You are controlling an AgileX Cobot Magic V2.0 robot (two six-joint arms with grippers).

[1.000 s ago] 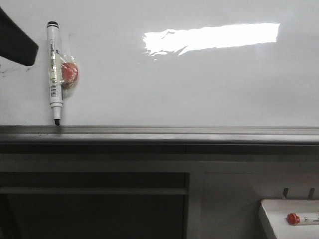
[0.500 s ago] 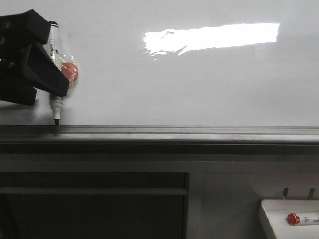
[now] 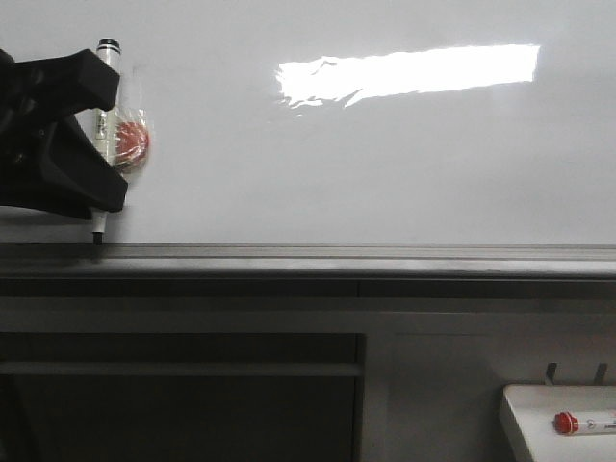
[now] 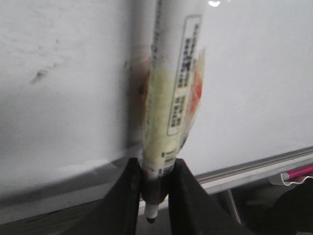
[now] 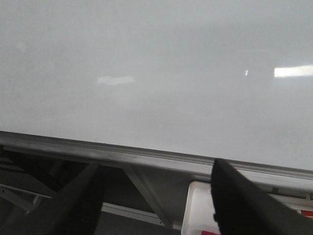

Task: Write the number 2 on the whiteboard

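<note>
A black-tipped marker [image 3: 104, 135] stands nearly upright against the whiteboard [image 3: 385, 164], tip down on the grey ledge [image 3: 337, 255] at the board's lower edge. The left gripper [image 4: 155, 196] is clamped on its lower barrel. The right gripper [image 5: 156, 196] hangs with jaws apart, holding nothing. Below the ledge, a small white tray [image 3: 539, 423] holds a red-capped marker [image 3: 582, 422]. No number is drawn.

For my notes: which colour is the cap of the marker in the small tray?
Red; the cap shows best in the front view, in the tray.

Red-capped marker [image 3: 582, 422] in white tray [image 3: 525, 423].
</note>
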